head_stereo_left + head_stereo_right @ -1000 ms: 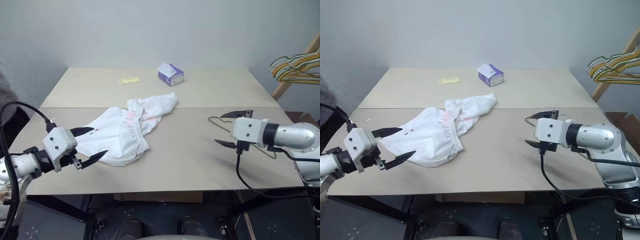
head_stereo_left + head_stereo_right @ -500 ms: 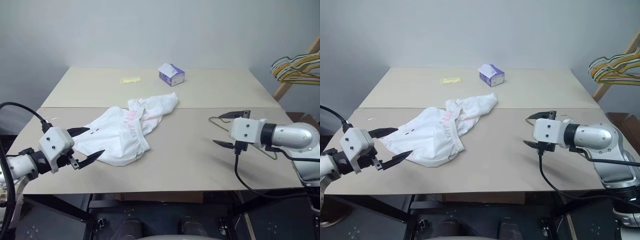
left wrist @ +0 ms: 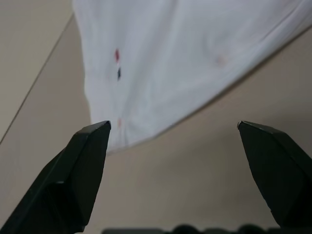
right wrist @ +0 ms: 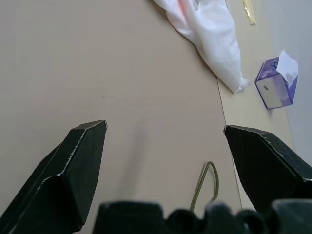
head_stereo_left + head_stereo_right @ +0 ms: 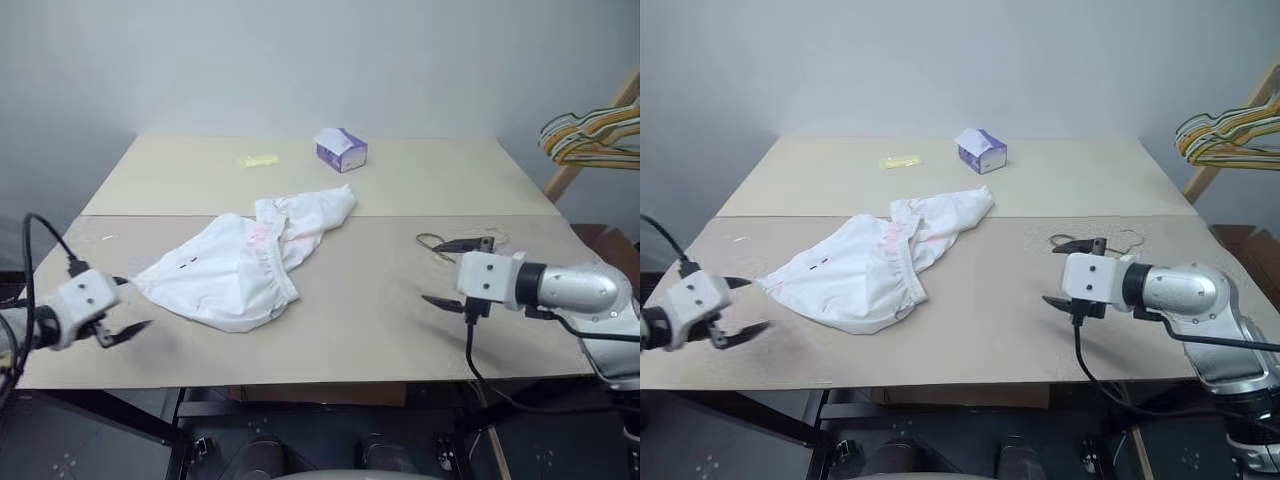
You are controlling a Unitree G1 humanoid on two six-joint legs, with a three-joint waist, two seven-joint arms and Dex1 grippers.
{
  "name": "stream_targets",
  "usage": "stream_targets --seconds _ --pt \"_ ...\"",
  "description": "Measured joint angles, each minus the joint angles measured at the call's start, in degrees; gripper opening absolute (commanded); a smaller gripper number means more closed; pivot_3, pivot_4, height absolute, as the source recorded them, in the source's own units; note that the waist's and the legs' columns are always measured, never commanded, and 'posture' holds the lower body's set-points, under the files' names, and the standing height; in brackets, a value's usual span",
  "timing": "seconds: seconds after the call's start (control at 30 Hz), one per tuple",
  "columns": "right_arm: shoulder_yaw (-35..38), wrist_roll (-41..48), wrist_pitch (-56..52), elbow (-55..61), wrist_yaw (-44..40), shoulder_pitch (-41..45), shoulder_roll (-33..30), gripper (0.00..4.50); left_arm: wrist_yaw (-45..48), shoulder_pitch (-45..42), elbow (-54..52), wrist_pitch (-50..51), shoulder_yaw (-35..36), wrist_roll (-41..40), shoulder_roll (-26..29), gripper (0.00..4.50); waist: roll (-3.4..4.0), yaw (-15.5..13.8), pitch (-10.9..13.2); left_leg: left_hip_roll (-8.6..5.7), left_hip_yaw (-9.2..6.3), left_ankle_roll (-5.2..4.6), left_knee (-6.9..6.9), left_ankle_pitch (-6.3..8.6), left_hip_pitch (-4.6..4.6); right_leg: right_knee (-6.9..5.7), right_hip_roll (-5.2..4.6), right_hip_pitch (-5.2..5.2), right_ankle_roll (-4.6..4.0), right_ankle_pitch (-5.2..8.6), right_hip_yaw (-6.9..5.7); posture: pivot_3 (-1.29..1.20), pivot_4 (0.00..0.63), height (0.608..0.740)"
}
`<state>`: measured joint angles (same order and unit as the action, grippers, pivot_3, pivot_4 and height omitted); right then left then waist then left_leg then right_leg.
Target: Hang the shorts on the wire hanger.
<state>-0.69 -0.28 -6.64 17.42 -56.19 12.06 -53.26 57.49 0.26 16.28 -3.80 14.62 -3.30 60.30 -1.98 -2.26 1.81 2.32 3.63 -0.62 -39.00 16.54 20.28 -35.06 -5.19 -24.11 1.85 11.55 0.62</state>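
Observation:
The white shorts (image 5: 245,265) lie crumpled left of the table's middle, with a pink stain at the gathered waist and a small red tag (image 3: 116,53). My left gripper (image 5: 135,303) is open and empty, low over the table's front left corner, just off the shorts' near left edge. The thin wire hanger (image 5: 432,241) lies flat on the right side, mostly hidden behind my right arm, its hook (image 5: 1129,236) peeking out. My right gripper (image 5: 432,271) hangs open and empty just above the hanger's left end (image 4: 205,179).
A purple tissue box (image 5: 341,149) and a small yellow scrap (image 5: 259,160) sit on the far half of the table (image 5: 380,330). A bunch of yellow, green and white hangers (image 5: 590,135) hangs off a wooden rack beyond the right edge.
My left gripper has swung left and down, away from the shorts' front edge toward the table's left corner. My right gripper has sunk slightly, showing more of the hanger behind it.

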Motion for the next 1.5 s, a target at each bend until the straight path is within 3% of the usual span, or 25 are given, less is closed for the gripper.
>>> stream_targets --seconds 0.17,0.37,0.53,0.73,1.1,1.27,1.5 --pt "-2.82 0.37 -2.11 3.88 0.81 1.98 3.99 4.49 2.02 -2.87 5.95 -4.05 -2.4 -0.29 -1.03 4.5 -0.07 0.77 -0.04 0.14 0.14 0.1 0.0 0.06 0.02 -0.02 0.07 -0.04 0.11 -0.07 0.0 0.04 0.0 0.74" --pt "-18.98 -9.07 0.78 2.82 2.7 11.3 15.36 4.49 4.08 1.08 0.41 -3.39 -1.91 -4.02 -2.97 4.5 -0.07 2.76 -0.05 0.25 0.15 0.21 -0.01 -0.01 -0.06 -0.23 0.16 -0.07 0.04 -0.05 0.01 0.06 0.0 0.74" --pt "-29.96 -19.58 6.04 -10.27 8.56 19.33 26.27 4.49 3.7 7.41 -6.99 -0.88 -0.02 -6.14 -3.73 4.5 -0.13 3.11 -0.07 0.24 0.14 0.35 -0.01 -0.08 -0.01 -0.28 0.15 -0.14 0.01 -0.06 0.01 0.09 0.0 0.74" --pt "-35.62 -25.78 12.48 -25.48 15.17 25.91 36.43 4.49 2.48 13.01 -13.89 2.12 3.1 -7.79 -4.56 4.5 -0.12 2.68 -0.07 0.24 0.08 0.4 0.01 -0.09 -0.02 -0.5 0.14 -0.19 -0.08 -0.01 -0.03 0.12 0.0 0.74" --pt "-41.29 -34.5 22.43 -40.86 22.07 30.04 40.38 4.49 0.88 16.31 -21.57 6.31 4.65 -8.44 -6.04 4.5 -0.07 2.17 -0.04 0.25 0.02 0.46 0.01 -0.1 -0.11 -0.75 0.16 -0.23 -0.21 0.09 -0.06 0.13 0.0 0.74" --pt "-41.62 -37.49 23.91 -45.12 24.35 31.93 40.97 3.29 0.56 16.06 -22.35 6.84 4.65 -8.44 -6.13 4.5 -0.07 2.19 -0.04 0.25 0.01 0.47 0.04 -0.09 -0.11 -0.74 0.18 -0.23 -0.23 0.1 -0.06 0.13 0.0 0.74" --pt "-41.83 -40.18 26.22 -46.82 25.69 31.97 40.92 0.75 0.53 15.81 -22.39 7.45 4.64 -8.36 -6.27 4.5 -0.06 2.26 -0.03 0.27 -0.02 0.47 0.05 -0.09 -0.11 -0.75 0.19 -0.24 -0.24 0.11 -0.07 0.12 0.0 0.74"
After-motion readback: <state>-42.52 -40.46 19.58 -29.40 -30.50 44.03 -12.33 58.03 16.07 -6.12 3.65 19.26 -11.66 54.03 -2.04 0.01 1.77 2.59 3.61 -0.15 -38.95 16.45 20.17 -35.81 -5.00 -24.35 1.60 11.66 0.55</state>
